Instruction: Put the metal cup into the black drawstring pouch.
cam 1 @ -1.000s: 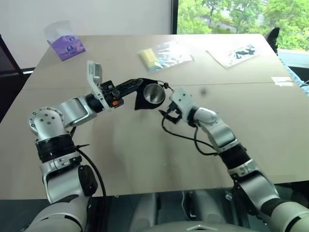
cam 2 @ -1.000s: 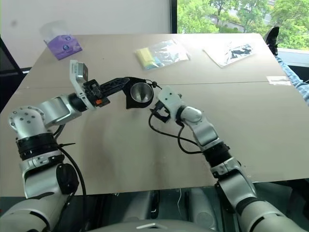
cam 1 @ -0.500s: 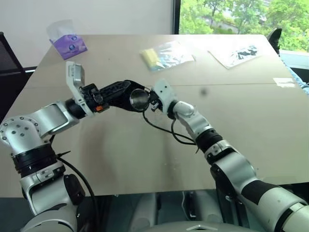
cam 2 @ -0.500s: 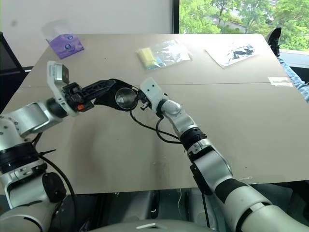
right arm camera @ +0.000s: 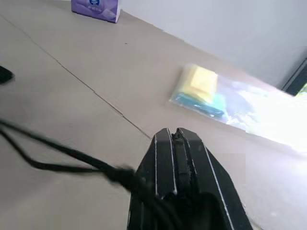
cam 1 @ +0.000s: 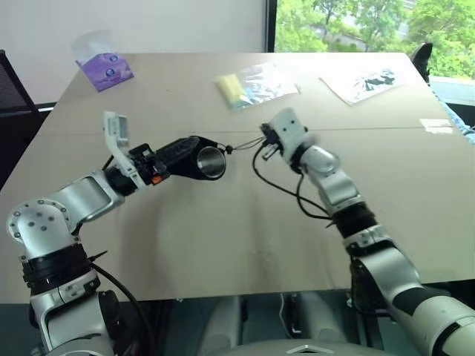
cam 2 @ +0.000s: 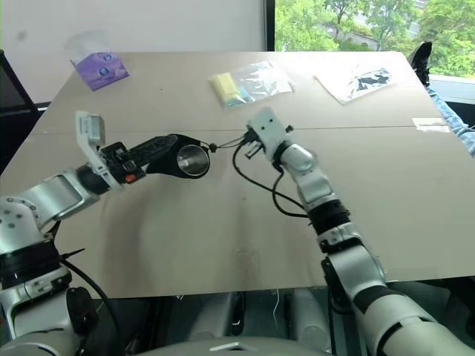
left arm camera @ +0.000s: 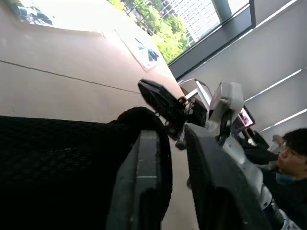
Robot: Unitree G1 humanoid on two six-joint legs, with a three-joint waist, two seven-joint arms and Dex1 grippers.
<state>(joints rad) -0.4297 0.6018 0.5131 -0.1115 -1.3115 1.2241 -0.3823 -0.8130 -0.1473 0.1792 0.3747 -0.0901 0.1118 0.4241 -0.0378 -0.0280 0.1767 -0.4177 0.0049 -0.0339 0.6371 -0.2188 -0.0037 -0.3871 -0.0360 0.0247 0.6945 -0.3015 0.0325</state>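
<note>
Indoors, a broad tan table (cam 1: 223, 245) with a seam across its middle sits beneath a white wall and a window onto green trees. From left to right on its far side lie a purple tissue pack (cam 1: 106, 70), a clear bag with a yellow item (cam 1: 252, 84) and a printed plastic sleeve (cam 1: 361, 81); a person with glasses (left arm camera: 288, 158) appears in the left wrist view. Left of centre, the left gripper (cam 1: 180, 150) holds the black drawstring pouch (cam 1: 187, 159) above the table by its fabric, the metal cup (cam 1: 211, 162) sitting in the pouch's mouth with its open end showing. To its right, the right gripper (cam 1: 265, 141) is pinched fully closed on the thin black cord (cam 1: 241, 144), which runs taut from the pouch. Half a second earlier that gripper was right against the cup's rim; it has since pulled away to the right and upward, while the left arm has drawn slightly back with the pouch.
</note>
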